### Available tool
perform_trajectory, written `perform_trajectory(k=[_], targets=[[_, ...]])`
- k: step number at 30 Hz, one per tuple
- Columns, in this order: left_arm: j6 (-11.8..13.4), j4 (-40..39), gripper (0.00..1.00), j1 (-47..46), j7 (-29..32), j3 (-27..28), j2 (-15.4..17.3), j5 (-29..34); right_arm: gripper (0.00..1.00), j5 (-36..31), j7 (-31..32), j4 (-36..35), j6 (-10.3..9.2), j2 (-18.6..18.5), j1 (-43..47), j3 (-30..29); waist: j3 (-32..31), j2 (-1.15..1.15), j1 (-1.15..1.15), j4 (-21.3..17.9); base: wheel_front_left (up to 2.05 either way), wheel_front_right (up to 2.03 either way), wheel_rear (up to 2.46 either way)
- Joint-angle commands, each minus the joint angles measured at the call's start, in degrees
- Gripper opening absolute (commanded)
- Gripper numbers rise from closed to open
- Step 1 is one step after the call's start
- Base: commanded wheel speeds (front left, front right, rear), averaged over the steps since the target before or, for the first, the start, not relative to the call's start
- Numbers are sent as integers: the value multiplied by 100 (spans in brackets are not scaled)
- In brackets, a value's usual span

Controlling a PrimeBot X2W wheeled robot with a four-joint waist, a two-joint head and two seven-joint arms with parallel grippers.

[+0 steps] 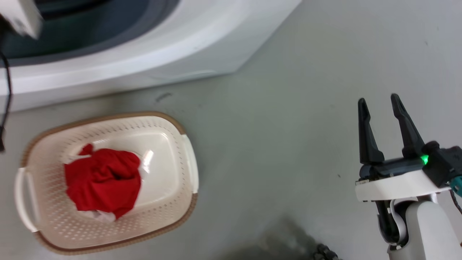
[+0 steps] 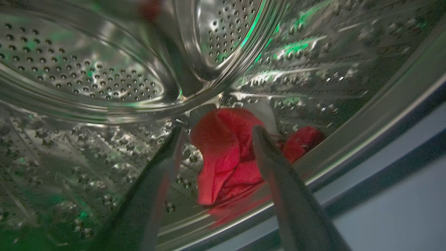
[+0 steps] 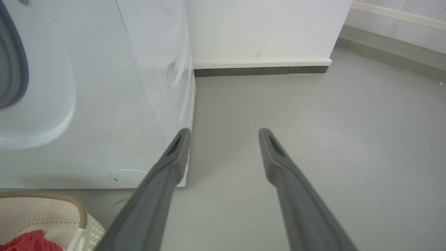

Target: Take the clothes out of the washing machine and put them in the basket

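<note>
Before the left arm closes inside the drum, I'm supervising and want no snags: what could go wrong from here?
1. The open left gripper faces the bunched red clothes; closing may pinch one fold and leave the rest.
2. The cloth lies on the perforated drum, so the gripper might scrape steel.
3. The basket sits on the floor in front of the washing machine; a weak grip could drop cloth beside it.

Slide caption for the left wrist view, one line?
Open left gripper inside the washing machine drum, lined up on the red clothes lying there.
</note>
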Motion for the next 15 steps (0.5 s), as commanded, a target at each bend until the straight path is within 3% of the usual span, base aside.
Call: perform_trajectory(k=[1, 8, 15], targets=[[6, 210, 100, -479, 306, -190, 130, -62, 100, 96, -14, -31, -5, 12, -126, 59, 518, 0, -1, -387, 0, 0, 0], [6, 1056, 100, -2283, 1759, -840, 465, -297, 100, 377, -14, -157, -4, 13, -267, 292, 1104, 0, -1, -827, 0, 0, 0], [6, 1801, 100, -3216, 2665, -1086, 402, -437, 100, 631, -14, -146, -4, 14, -241, 461, 1429, 0, -1, -1034, 0, 0, 0]])
